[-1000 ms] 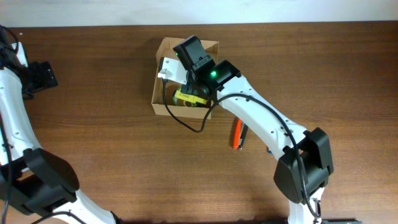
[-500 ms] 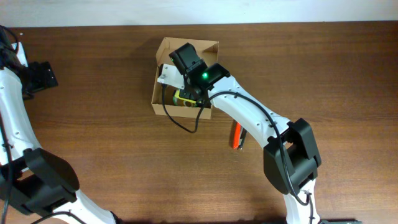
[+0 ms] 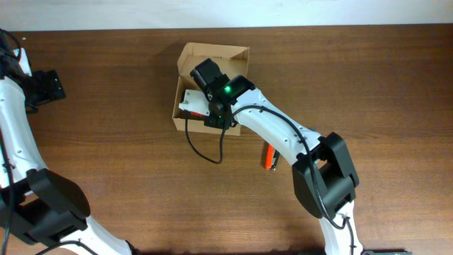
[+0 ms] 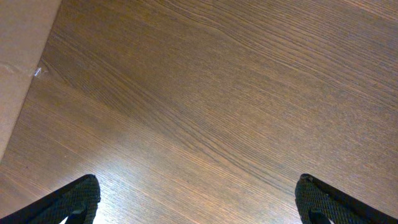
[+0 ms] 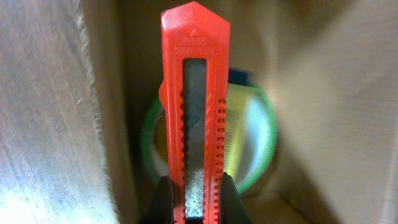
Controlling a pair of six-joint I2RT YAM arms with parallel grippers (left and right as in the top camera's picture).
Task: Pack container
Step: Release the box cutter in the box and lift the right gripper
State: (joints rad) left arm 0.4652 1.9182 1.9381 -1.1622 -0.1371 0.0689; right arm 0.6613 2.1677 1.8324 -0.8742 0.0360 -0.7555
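Container (image 3: 228,54), a tan cardboard box with its flap open, sits on the far middle of the wooden desk (image 3: 368,85). Right pincer (image 5: 196,202) reaches down into it, clamped on a red utility knife (image 5: 194,106) that points at a green-rimmed tape roll (image 5: 258,146) lying on the box floor. Left pincer (image 4: 199,205) hangs over bare desk at the far left, its jaws spread wide and holding nothing. An orange utility knife lies on the desk near the box.
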